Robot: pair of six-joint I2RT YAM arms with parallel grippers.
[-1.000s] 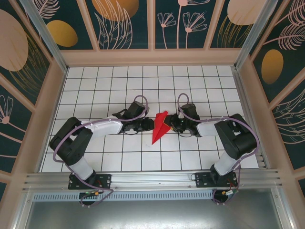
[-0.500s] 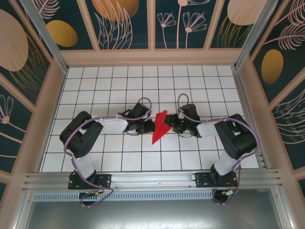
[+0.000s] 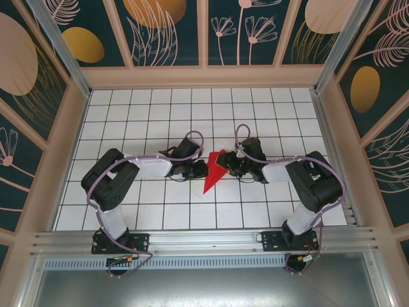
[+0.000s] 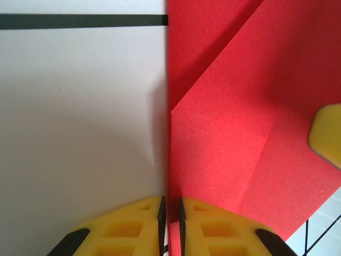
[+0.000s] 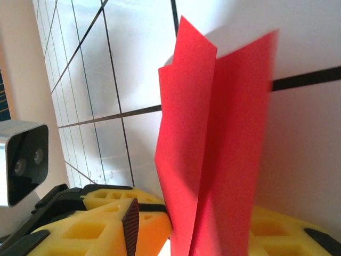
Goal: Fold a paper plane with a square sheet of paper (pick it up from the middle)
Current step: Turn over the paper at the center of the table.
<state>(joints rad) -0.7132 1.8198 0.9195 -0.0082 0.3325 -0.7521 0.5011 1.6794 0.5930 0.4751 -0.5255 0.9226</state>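
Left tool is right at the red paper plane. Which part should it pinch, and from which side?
Probably the long straight folded edge of the paper plane, coming from the left arm's side. That edge runs straight into the closed left tool, and the folded layers meet there; the right tool is at the opposite side.

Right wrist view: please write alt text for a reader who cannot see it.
The folded red paper rises between the yellow fingers of the right gripper, its layers apart at the top. Behind it is a white table with black grid lines.
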